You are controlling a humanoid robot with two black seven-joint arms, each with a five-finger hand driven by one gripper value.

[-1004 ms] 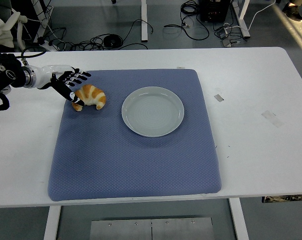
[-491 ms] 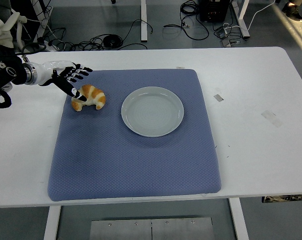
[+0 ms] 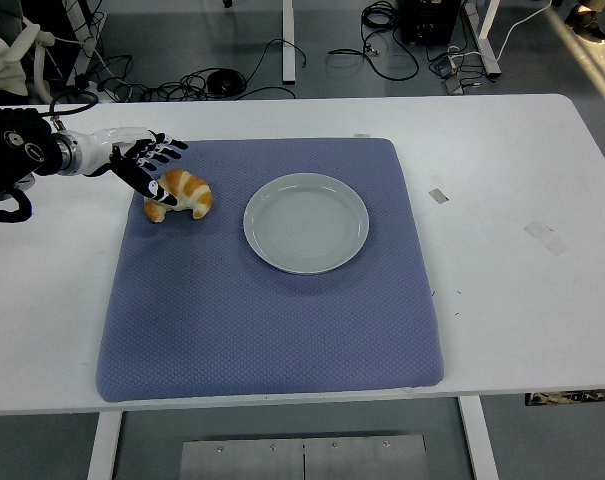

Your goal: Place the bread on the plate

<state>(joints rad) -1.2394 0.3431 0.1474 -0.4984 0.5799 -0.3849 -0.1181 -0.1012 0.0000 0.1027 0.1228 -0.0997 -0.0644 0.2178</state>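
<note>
A golden croissant (image 3: pixel 181 194) lies on the blue mat (image 3: pixel 272 300), near its upper left corner. To its right sits an empty pale grey plate (image 3: pixel 306 222), a short gap away. My left hand (image 3: pixel 146 164) reaches in from the left edge and hovers just left of the croissant. Its fingers are spread and hold nothing; the thumb tip is at the bread's left end. The right arm does not show.
The mat covers the middle of the white table (image 3: pixel 502 200). Two small tape marks (image 3: pixel 438 195) lie on the bare tabletop to the right. Cables and desk legs lie on the floor beyond the far edge.
My left hand has barely moved, its thumb still at the croissant's left end. The croissant has stayed in place.
</note>
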